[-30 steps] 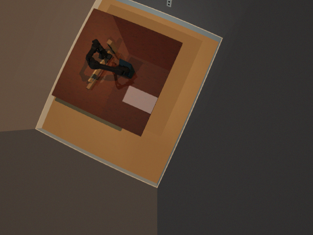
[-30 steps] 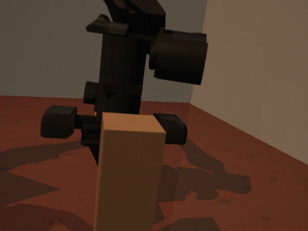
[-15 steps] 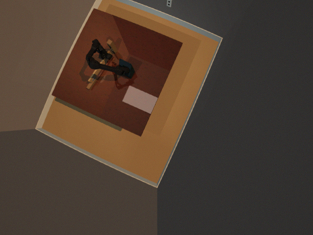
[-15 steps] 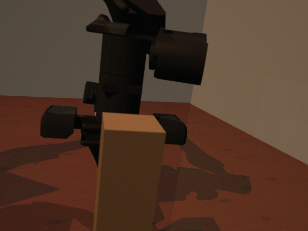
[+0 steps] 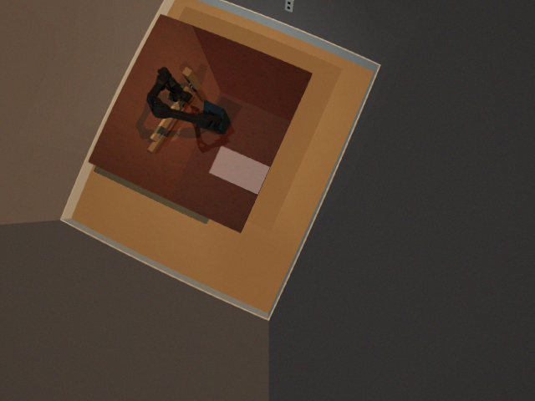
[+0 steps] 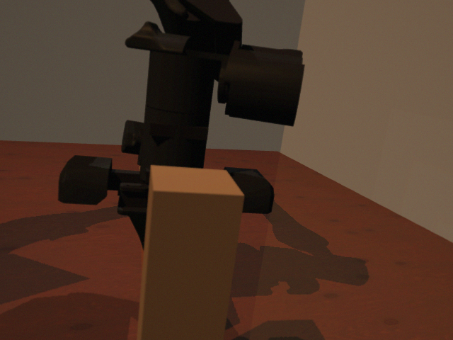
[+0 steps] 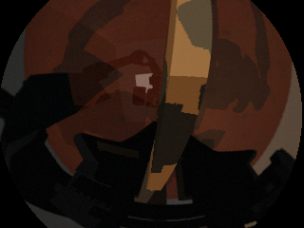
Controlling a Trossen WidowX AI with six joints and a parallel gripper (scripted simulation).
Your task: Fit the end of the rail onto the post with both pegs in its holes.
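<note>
My gripper [image 7: 163, 125] is shut on the long wooden bed rail [image 5: 166, 122] [image 7: 191, 62]. The rail passes between the dark fingers in the wrist view, partly in shadow. The short wooden post [image 5: 187, 72] [image 6: 192, 256] stands upright in the foreground of the exterior view and hides the fingertips and rail behind it. The footboard block [image 5: 150, 149] is small at the rail's far end in the top view; its bracket is too small to make out. The pegs, the holes and any gap between rail and post are hidden, so I cannot tell whether they touch. I cannot tell whether the rail is level.
The arm [image 5: 181, 114] reaches from its dark blue base [image 5: 213, 108] across the rail. A pale rectangle [image 5: 240, 169] lies on the dark red table [image 5: 216, 202]. A wall [image 6: 373, 110] runs along the table's edge on the right of the exterior view.
</note>
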